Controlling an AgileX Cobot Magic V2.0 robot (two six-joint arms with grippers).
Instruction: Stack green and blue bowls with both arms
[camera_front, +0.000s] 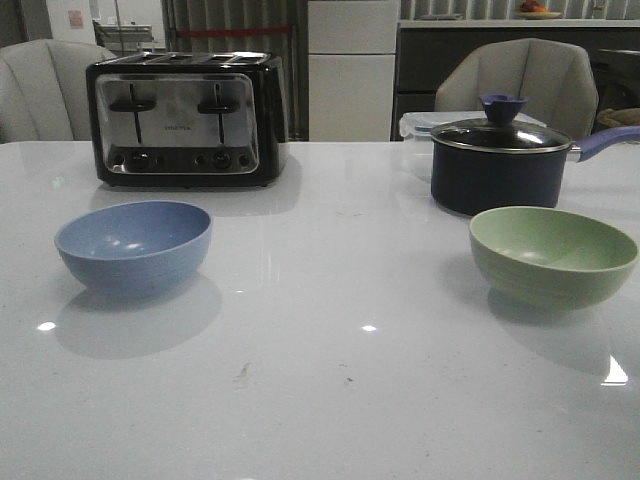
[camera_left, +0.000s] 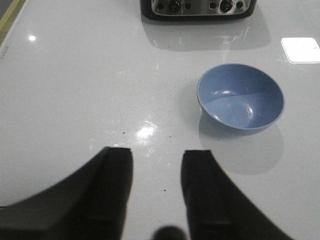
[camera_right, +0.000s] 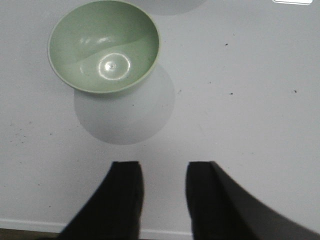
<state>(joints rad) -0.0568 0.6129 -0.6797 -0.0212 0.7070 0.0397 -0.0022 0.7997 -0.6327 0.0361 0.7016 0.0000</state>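
Observation:
The dusty blue bowl (camera_front: 133, 245) stands upright and empty on the left of the white table; it also shows in the left wrist view (camera_left: 240, 96). The pale green bowl (camera_front: 553, 255) stands upright and empty on the right; it also shows in the right wrist view (camera_right: 104, 46). My left gripper (camera_left: 157, 155) is open and empty above bare table, well short of the blue bowl. My right gripper (camera_right: 164, 167) is open and empty near the table's front edge, short of the green bowl. Neither arm shows in the front view.
A black and chrome toaster (camera_front: 187, 119) stands at the back left, behind the blue bowl. A dark lidded saucepan (camera_front: 500, 162) with a purple handle stands behind the green bowl, with a clear plastic container (camera_front: 416, 128) behind it. Chairs stand beyond the table.

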